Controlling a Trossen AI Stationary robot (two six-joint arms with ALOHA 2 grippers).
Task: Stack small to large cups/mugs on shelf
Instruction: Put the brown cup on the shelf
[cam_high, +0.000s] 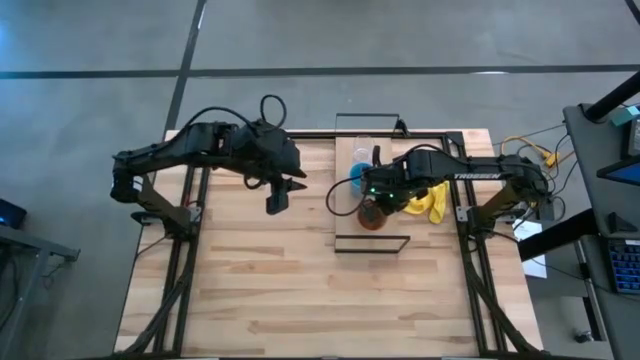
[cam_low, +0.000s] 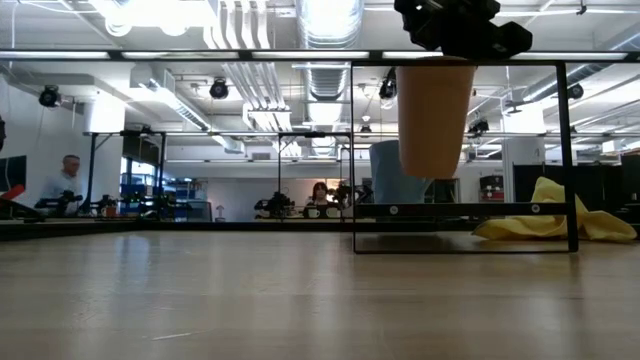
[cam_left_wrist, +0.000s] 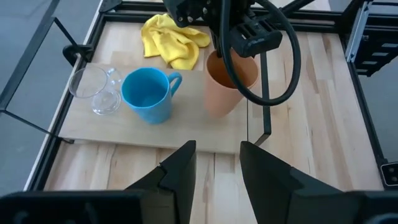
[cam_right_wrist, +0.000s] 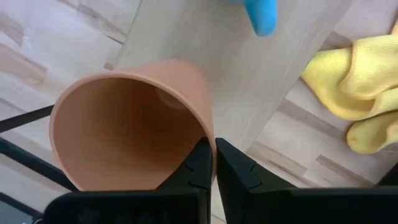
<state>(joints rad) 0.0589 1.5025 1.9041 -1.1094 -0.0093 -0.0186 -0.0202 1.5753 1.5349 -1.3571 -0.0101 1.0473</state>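
The brown-orange cup (cam_high: 373, 216) hangs from my right gripper (cam_high: 378, 200) above the light-wood shelf board (cam_left_wrist: 186, 134). The low view shows the cup (cam_low: 432, 115) clear of the board (cam_low: 450, 210). The light-blue mug (cam_left_wrist: 147, 94) and the tiny clear glass cup (cam_left_wrist: 96, 90) stand on their bases on the board, side by side. My left gripper (cam_left_wrist: 216, 168) is open and empty over the table, left of the shelf (cam_high: 345, 230). My right gripper holds the brown-orange cup by its rim (cam_right_wrist: 208, 140), one finger inside the cup and one outside. The fingers come from above, pointing down. The cup hangs upright, mouth up, lifted clear of the shelf board (cam_low: 432, 170).
A yellow cloth (cam_high: 432, 202) lies on the table just right of the shelf. The shelf's thin black wire frame (cam_low: 565, 150) rises around the board. The table's near half (cam_high: 300, 290) is bare wood.
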